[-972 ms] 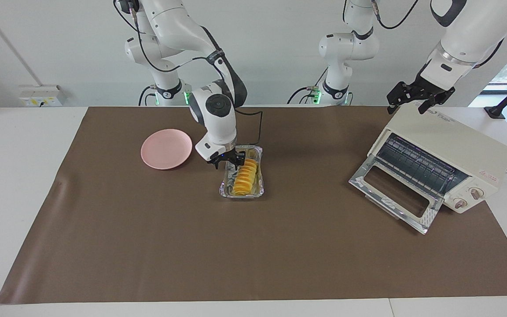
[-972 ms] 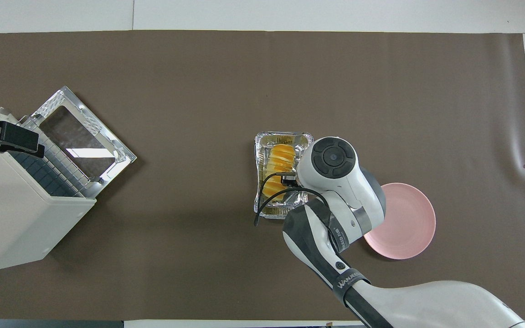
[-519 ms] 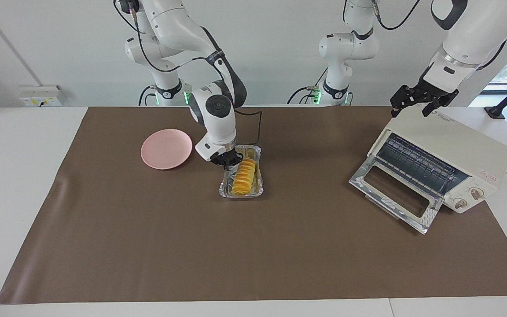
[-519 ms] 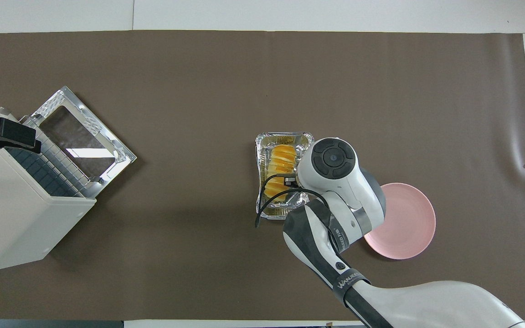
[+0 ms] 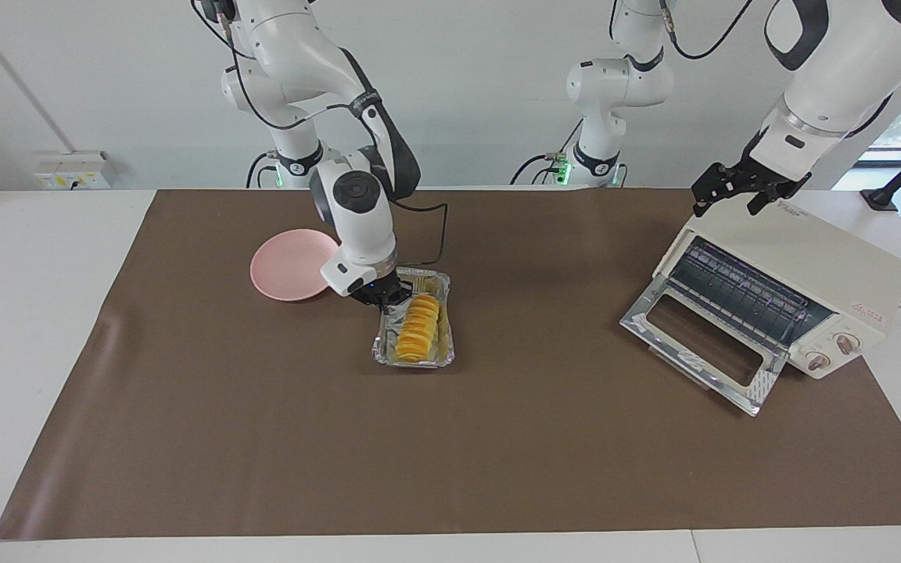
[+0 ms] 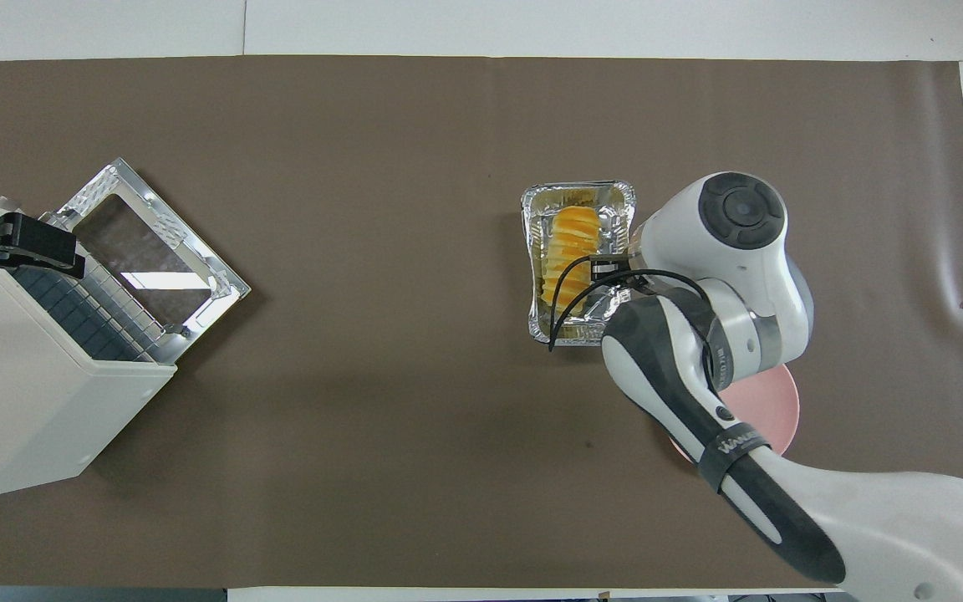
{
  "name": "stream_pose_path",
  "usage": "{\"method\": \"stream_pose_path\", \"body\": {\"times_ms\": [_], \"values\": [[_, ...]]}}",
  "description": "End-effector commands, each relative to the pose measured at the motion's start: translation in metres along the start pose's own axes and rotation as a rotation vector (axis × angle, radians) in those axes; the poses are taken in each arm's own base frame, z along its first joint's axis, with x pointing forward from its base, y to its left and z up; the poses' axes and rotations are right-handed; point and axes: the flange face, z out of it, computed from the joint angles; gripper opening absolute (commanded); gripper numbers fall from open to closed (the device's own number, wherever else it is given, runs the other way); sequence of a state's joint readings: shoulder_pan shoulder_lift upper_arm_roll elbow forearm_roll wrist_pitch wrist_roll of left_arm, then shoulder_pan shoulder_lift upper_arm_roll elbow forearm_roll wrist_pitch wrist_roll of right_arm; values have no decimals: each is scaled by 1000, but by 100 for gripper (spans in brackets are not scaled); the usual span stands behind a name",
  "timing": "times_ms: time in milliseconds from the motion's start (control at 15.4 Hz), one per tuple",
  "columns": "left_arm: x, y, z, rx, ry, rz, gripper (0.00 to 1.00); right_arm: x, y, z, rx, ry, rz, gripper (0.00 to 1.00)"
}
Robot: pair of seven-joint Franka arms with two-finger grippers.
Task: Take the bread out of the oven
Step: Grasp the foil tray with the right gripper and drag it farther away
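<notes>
Foil tray [image 5: 385,345] with the bread [image 5: 417,328] sits clear of the oven [image 5: 798,275], right jaws shut on its rim, left jaws open, waiting.

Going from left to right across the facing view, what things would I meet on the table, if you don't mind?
Plate → right gripper → foil tray holding the bread → oven, its door down, with the left gripper over it.
</notes>
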State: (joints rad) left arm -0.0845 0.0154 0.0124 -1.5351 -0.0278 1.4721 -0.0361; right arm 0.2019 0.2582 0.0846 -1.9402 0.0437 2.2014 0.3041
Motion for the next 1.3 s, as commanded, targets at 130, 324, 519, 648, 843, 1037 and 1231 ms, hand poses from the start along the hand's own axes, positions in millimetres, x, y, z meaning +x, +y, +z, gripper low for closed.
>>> {"method": "stream_pose_path", "body": {"times_ms": [130, 324, 519, 648, 843, 1037, 1231], "values": [[-2, 1, -2, 6, 19, 8, 100, 36, 106, 14, 45, -26, -92, 0], [-4, 4, -3, 6, 19, 8, 100, 35, 143, 22, 46, -40, -87, 0], [-4, 1, -4, 6, 20, 2, 100, 26, 183, 30, 50, -66, -55, 0], [-4, -1, -4, 7, 22, -1, 100, 24, 196, 32, 52, -74, -64, 0], [-4, 0, -4, 7, 22, 0, 100, 22, 198, 33, 52, -77, -61, 0], [-4, -1, -4, 7, 22, -1, 100, 24, 197, 30, 52, -71, -58, 53], [-4, -1, -4, 7, 22, -1, 100, 28, 191, 18, 52, -90, -64, 98]]}}
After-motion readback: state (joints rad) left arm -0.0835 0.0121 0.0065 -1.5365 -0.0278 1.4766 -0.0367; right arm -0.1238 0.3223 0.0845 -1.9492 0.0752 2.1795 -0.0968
